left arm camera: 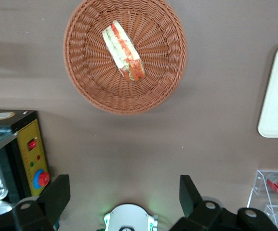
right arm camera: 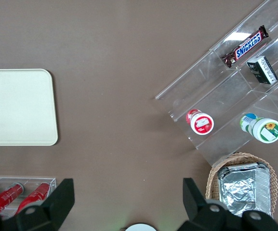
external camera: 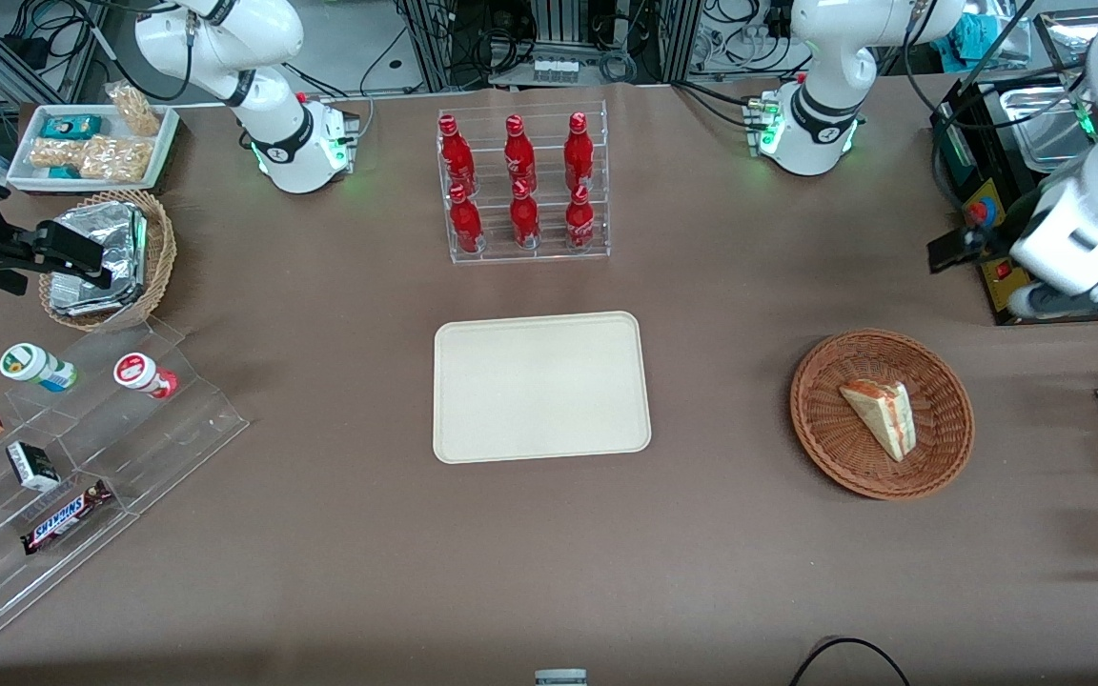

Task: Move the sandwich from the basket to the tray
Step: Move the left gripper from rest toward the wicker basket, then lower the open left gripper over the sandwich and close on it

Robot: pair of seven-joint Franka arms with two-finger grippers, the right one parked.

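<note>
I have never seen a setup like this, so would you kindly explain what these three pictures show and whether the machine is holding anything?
These are two robot arms at a brown table. One picture looks down from the front; the other two come from cameras on each arm's wrist. The working arm's pincer hangs open and empty above the table, farther from the front camera than the round wicker basket. A wrapped triangular sandwich lies in that basket. The plain cream tray sits mid-table with nothing on it. Red bottles stand in a clear rack, and snacks lie toward the parked arm's end.
</note>
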